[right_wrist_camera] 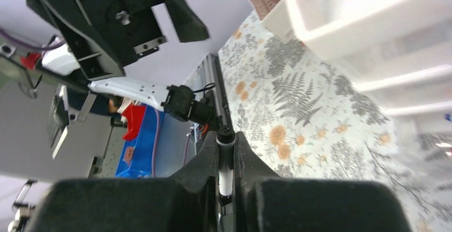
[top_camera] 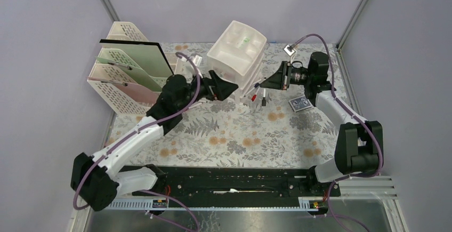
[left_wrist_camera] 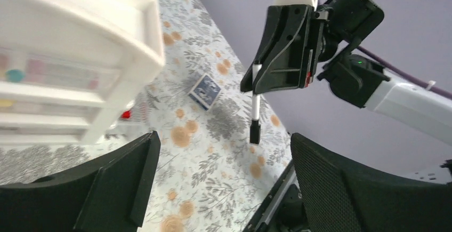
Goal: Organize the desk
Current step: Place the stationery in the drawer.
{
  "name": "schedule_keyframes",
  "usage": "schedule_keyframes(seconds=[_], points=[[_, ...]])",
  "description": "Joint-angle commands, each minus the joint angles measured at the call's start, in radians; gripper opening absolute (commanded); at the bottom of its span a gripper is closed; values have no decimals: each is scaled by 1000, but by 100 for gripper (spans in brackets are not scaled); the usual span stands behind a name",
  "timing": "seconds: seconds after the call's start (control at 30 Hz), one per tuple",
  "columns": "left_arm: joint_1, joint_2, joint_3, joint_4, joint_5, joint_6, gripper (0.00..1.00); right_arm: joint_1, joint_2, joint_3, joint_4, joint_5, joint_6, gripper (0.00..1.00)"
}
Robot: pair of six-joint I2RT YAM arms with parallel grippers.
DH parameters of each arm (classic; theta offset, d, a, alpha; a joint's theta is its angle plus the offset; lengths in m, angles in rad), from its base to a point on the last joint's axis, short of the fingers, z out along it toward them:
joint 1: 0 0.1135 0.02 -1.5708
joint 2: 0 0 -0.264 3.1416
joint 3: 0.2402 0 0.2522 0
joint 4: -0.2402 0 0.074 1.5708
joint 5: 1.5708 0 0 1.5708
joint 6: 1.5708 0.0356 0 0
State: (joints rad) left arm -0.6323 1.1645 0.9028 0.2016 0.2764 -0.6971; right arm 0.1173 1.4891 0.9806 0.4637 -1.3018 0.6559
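Note:
The desk (top_camera: 240, 136) is a cloth-covered tabletop printed with grey ferns and orange flowers. Above it, in front of the white drawer unit (top_camera: 237, 56), my right gripper (top_camera: 265, 85) is shut on a white marker with a black cap (top_camera: 264, 98). The marker hangs cap-down from the fingers (left_wrist_camera: 255, 116). In the right wrist view its barrel (right_wrist_camera: 225, 173) is pinched between the closed fingers of the right gripper (right_wrist_camera: 226, 138). My left gripper (top_camera: 233, 88) faces it from the left, open and holding nothing. In the left wrist view the left gripper (left_wrist_camera: 221, 173) has only the cloth between its fingers.
A cream lattice file rack (top_camera: 128, 77) with folders stands at the back left. A small blue patterned box (top_camera: 299, 104) lies on the cloth right of the drawer unit. A red-tipped item (top_camera: 254, 97) sits by the unit's front foot. Metal rails frame the desk.

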Motion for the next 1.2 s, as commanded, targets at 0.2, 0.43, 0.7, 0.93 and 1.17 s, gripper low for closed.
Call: schedule_keyframes(seconds=[0.2, 0.43, 0.7, 0.93, 1.17], points=[[70, -149, -189, -75, -194, 83, 99, -77, 19, 86, -316, 218, -274, 0], [84, -196, -243, -100, -253, 109, 99, -77, 80, 133, -366, 332, -278, 1], [90, -192, -246, -172, -273, 150, 99, -77, 152, 141, -300, 415, -123, 3], [94, -182, -245, -198, -273, 151, 99, -67, 248, 179, -285, 530, 20, 6], [97, -180, -241, -227, -304, 154, 99, -51, 332, 236, -303, 593, 57, 7]])
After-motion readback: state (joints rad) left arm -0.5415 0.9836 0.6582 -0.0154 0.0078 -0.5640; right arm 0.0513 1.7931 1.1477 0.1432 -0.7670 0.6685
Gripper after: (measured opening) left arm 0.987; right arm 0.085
